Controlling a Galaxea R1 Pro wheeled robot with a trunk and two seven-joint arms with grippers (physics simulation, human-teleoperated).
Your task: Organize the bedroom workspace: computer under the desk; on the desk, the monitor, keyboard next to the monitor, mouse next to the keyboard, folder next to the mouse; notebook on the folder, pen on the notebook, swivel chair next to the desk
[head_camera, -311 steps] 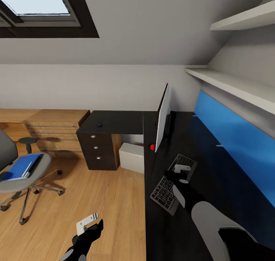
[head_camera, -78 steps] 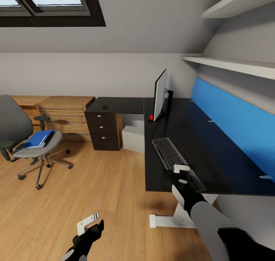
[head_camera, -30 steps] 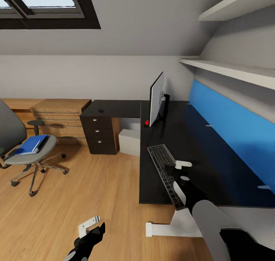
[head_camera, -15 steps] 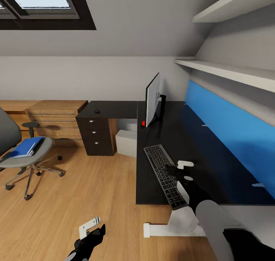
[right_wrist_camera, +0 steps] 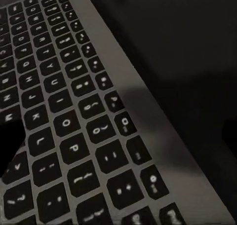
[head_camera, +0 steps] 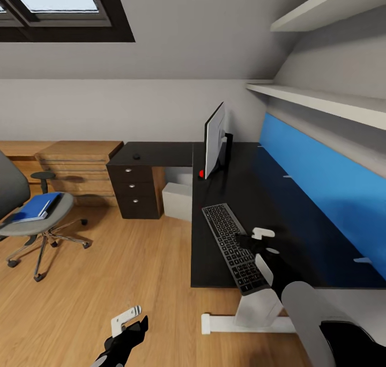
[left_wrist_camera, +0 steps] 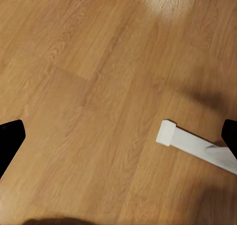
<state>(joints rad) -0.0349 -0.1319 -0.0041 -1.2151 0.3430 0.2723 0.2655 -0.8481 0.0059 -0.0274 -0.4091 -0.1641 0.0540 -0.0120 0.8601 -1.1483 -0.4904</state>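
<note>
**Keyboard laid on the glossy desk, folder on the chair seat**

In the head view, the slim keyboard (head_camera: 234,246), black keys in a silver-grey frame, is seen lying flat on the glossy black desk (head_camera: 279,206), near its front edge. The right gripper (head_camera: 256,237) is held over the keyboard's right side; whether its fingers are spread cannot be told. The thin flat monitor (head_camera: 214,140) stands upright farther back, and the small rounded mouse (head_camera: 137,155) rests above the knobbed drawer unit. The light grey boxy computer (head_camera: 177,201) sits under the desk. The blue folder (head_camera: 35,206) lies on the grey-upholstered swivel chair (head_camera: 29,217), well apart from the desk. The left gripper (head_camera: 127,320) hangs over the wooden floor (head_camera: 118,265).

In the left wrist view, grained planks and a white desk foot (left_wrist_camera: 197,145) are shown between widely spread black fingertips (left_wrist_camera: 9,138).

In the right wrist view, matte square keys and the smooth frame edge are seen close up.
</note>
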